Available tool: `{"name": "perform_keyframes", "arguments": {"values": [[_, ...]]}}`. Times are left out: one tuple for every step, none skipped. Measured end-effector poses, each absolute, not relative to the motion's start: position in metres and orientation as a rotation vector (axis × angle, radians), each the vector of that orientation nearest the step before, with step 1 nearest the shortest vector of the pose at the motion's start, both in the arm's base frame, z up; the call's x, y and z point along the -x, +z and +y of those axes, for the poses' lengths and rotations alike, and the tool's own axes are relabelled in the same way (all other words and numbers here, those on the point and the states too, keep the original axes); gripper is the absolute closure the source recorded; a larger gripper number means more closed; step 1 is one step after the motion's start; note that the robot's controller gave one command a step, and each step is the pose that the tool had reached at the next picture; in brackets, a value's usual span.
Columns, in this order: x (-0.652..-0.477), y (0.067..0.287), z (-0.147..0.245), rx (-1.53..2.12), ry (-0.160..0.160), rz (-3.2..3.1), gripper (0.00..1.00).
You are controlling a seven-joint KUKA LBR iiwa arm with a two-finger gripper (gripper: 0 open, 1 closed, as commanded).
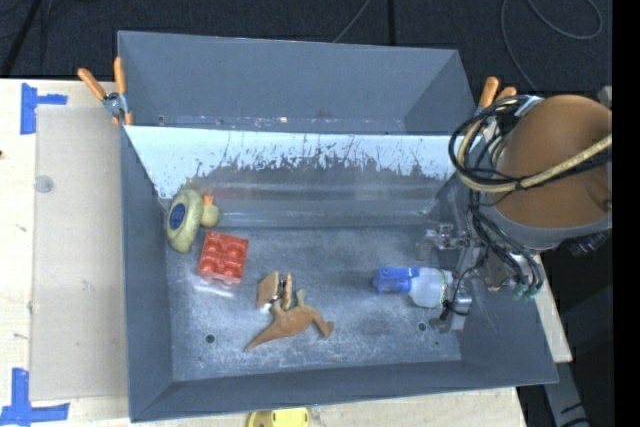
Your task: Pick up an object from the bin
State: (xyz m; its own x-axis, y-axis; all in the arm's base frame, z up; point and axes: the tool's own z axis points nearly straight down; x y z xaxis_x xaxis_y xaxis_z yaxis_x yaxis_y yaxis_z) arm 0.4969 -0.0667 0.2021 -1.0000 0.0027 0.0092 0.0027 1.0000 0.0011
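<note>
I have the gripper (pixel 453 305) low in the lower right of the bin (pixel 300 95), close to the right-hand wall, with the orange wrist cover (pixel 550 160) bulking above it. From this angle I cannot tell how far it is open, and I see nothing gripped in it. Just to its left lies a small blue-and-pale bottle-like thing (pixel 408 283). I judge that the likeliest pick, since it lies alone on bare floor with room around it. The rest sits well apart toward the left: a brown toy animal (pixel 290 320), a red studded block (pixel 222 257), and a yellow-green round thing (pixel 185 220) at the foot of the slope.
</note>
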Motion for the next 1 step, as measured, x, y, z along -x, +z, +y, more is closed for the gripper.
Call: {"name": "perform_keyframes", "arguments": {"values": [[-0.4985,0.2056,-0.0665,0.001,0.0,-3.14,0.0]]}}
